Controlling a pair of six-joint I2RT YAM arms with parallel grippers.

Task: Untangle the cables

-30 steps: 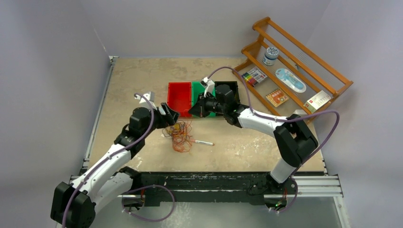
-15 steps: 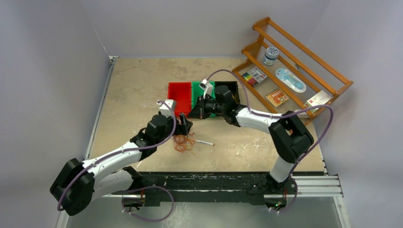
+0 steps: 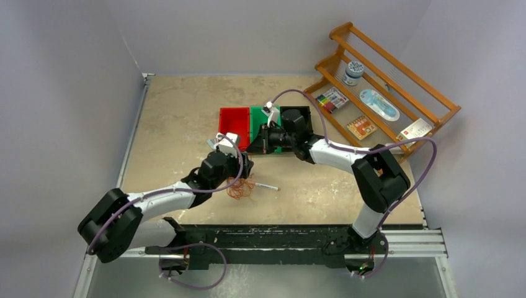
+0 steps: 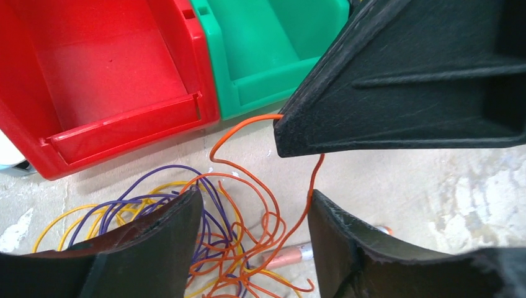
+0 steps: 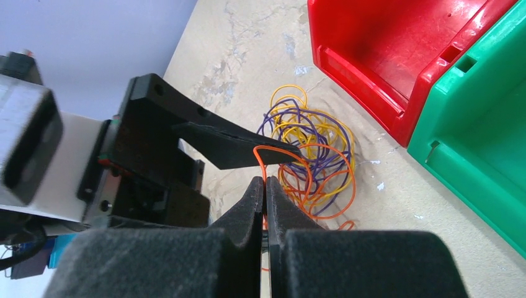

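**While the right hand [image 3: 257, 144] pinches, the left hand [image 3: 244, 169] gapes**

From above, we see the cables [image 3: 239, 187] on the counter [image 3: 173, 112] near the red bin [image 3: 232, 124]. Our left wrist shows the left hand released astride them. Our right wrist shows the right hand clenched on one orange cable [image 5: 263, 167].

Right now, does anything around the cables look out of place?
Yes: a white marker lies on the table with one end poking under the cables; it is not part of the tangle. Nothing looks spilled or damaged.
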